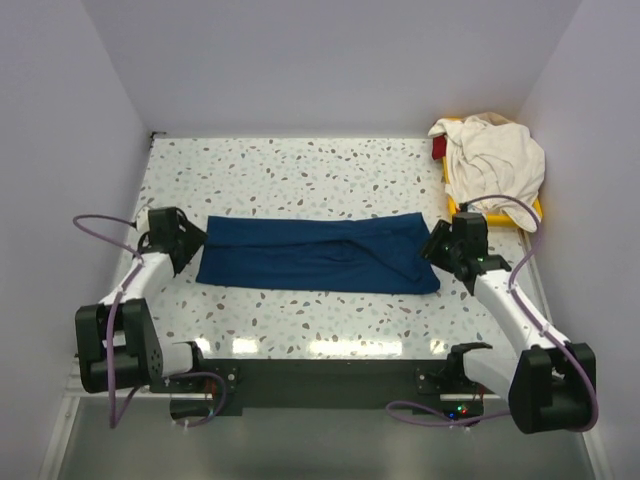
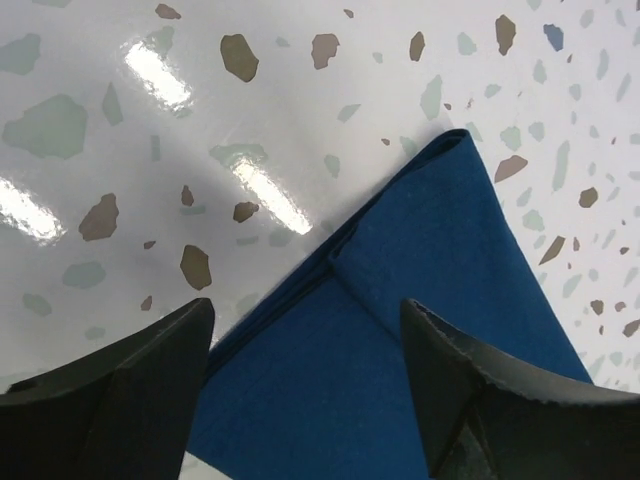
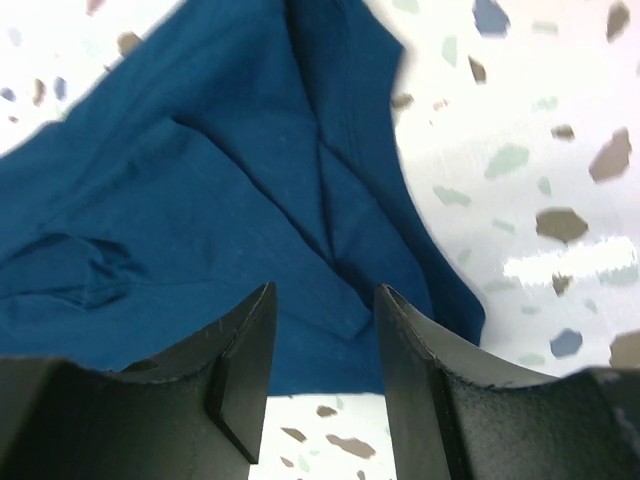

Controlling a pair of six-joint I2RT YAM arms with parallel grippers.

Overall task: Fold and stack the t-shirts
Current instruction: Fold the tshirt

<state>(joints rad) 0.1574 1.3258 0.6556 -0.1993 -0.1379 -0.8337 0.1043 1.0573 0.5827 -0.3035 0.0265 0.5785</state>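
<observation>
Navy t-shirt (image 1: 318, 253) lies folded mid-frame, left gripper (image 1: 193, 238) wide open at its left end, right gripper (image 1: 436, 246) part open at its right end, neither gripping; cream t-shirt (image 1: 495, 160) bunched upper right.

The cream t-shirt (image 1: 495, 160) hides most of the yellow tray (image 1: 445, 172) and a red thing (image 1: 438, 148) I cannot identify, and my left fingers (image 2: 110, 390) cover the near edge of the navy t-shirt (image 2: 390, 310).

bright overhead light, glare on table (image 2: 160, 75), soft focus
</observation>
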